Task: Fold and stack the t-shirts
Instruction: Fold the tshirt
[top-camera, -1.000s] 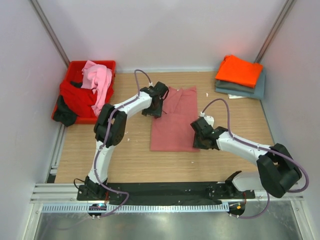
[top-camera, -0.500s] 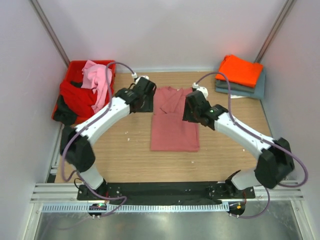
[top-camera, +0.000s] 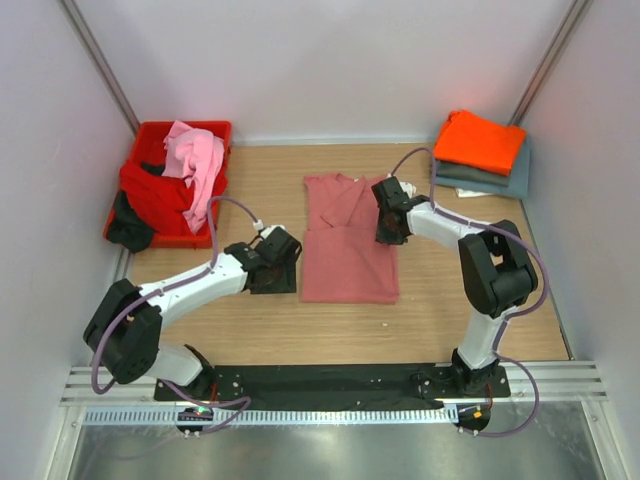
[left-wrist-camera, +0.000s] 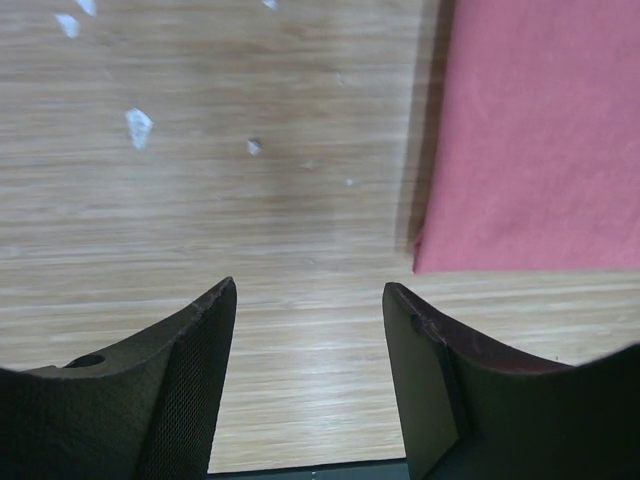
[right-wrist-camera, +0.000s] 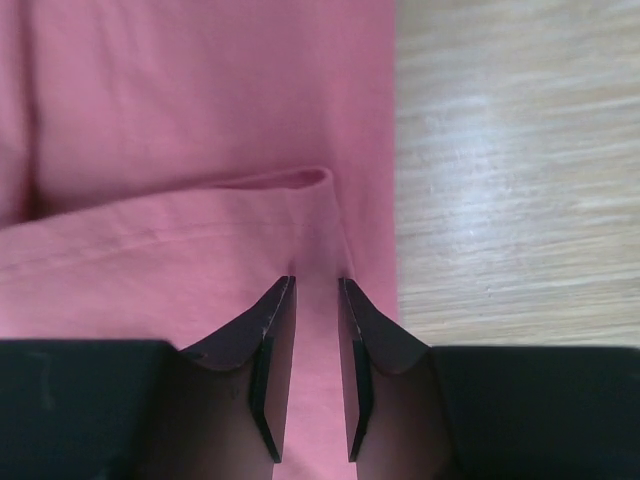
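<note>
The salmon-pink t-shirt (top-camera: 348, 250) lay flat in the middle of the surface (top-camera: 450, 300), its sleeves turned in to make a long narrow panel. Soft, light and limp, it would likely sag and crease unless lifted by both corners of one short end together. The left fingers (left-wrist-camera: 190, 380) stood wide and empty over bare wood, just beside its near left corner. The right fingers (right-wrist-camera: 250, 350) were narrow over its right edge, by a fold; whether they nipped cloth could not be told.
</note>
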